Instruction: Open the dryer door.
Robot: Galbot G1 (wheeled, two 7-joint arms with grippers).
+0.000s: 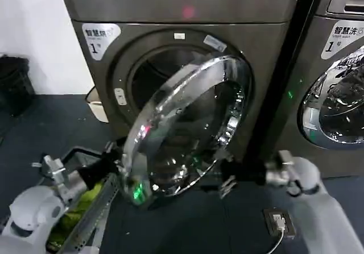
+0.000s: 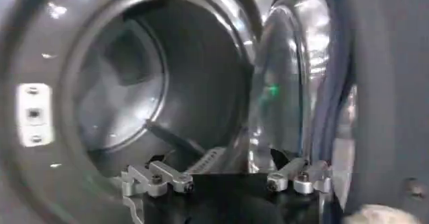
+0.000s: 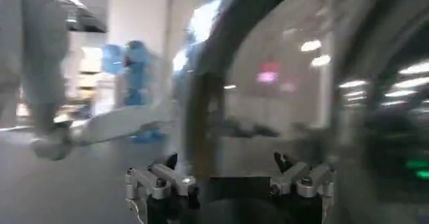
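Note:
The dryer door [image 1: 187, 129], a chrome ring around dark domed glass, stands swung partly open from the round drum opening [image 1: 149, 75]. It is hinged on its right side. My left gripper [image 1: 114, 162] is at the door's lower free edge and open. In the left wrist view my left gripper [image 2: 224, 173] has its jaws wide apart, the door's edge [image 2: 278, 91] rises just beyond them, and the drum [image 2: 127, 84] lies behind. My right gripper [image 1: 227, 183] sits under the door's lower right. The right wrist view shows my right gripper [image 3: 228, 168] open, facing the chrome ring [image 3: 201, 118].
A neighbouring machine with a similar chrome door [image 1: 335, 106] stands at the right. A wire basket holding green cloth [image 1: 79, 208] sits on the floor at lower left. A floor socket with a cable [image 1: 280, 221] lies at lower right. A white container [image 1: 98, 103] leans by the dryer's left side.

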